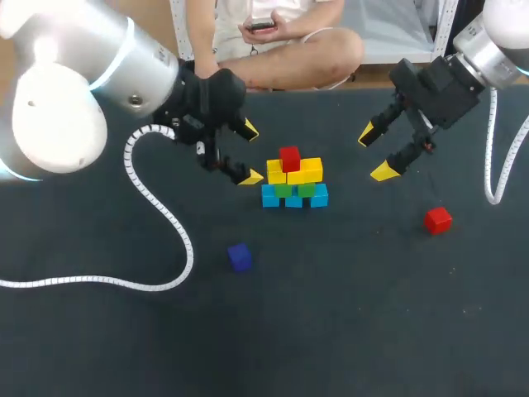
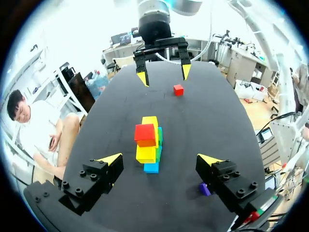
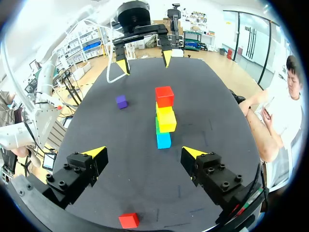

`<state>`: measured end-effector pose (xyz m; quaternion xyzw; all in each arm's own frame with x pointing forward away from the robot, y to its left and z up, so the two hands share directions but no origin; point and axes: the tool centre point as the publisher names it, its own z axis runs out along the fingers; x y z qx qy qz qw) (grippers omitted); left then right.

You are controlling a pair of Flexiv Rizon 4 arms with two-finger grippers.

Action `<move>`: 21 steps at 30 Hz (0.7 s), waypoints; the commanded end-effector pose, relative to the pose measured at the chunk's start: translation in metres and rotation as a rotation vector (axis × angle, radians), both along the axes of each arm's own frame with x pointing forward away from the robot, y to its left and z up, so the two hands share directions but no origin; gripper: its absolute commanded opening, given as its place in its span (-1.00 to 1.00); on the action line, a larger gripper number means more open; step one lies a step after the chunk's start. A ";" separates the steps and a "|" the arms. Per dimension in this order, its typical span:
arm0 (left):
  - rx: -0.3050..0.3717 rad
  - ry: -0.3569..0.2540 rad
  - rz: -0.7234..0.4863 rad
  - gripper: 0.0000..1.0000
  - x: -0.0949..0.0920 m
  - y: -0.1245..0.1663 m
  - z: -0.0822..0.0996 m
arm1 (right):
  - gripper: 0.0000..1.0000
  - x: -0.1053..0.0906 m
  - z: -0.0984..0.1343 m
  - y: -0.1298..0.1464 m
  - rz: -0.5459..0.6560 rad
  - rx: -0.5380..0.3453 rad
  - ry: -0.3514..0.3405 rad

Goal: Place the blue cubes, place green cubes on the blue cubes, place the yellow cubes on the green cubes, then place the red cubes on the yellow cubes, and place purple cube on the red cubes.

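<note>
**Stack [image 1: 293, 184].** Located mid-table [image 1: 372, 331], between the two grippers. Built from the bottom up: blue row, green row, yellow row, then one red cube [image 1: 289, 157] on top, with bare yellow showing beside.

**Loose red cube [image 1: 438, 220].** Lying flat on the table on the right arm's side, well apart from the stack.

**Purple cube [image 1: 240, 256].** Lying flat on the left arm's side, apart from the stack. Appears dark blue from overhead but purple from both wrists; probably the purple one.

**Left gripper [image 1: 250, 153].** Fingers spread wide, nothing held. Hovering just beside the stack.

**Right gripper [image 1: 374, 153].** Fingers spread wide, nothing held. Hovering between the stack and the loose red cube.

**Step in hand (judged).** Second red cube not yet placed; purple cube last.

**Handling (judged).**
- Treat each cube as light, rigid and smooth-faced; expect no give and little friction.
- Take hold across two opposite flat faces, near the middle of the height, fingers square to the faces. Avoid corner or edge contact to prevent twisting.
- Clamp gently; no heavy force needed.
- Lower straight down onto the bare yellow and release only once seated.
- Keep clear of the stack walls: loose, unfixed, easily toppled by a sideways nudge.
</note>
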<state>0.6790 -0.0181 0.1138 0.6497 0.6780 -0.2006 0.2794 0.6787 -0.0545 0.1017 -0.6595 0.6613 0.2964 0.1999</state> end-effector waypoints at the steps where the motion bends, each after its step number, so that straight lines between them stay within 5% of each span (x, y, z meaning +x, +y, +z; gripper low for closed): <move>1: -0.046 0.012 -0.018 1.00 0.007 0.001 -0.003 | 1.00 0.000 0.000 0.000 0.000 0.002 0.000; 21: -0.002 0.035 -0.011 1.00 -0.003 0.005 0.001 | 1.00 0.000 0.000 0.000 0.000 0.002 0.000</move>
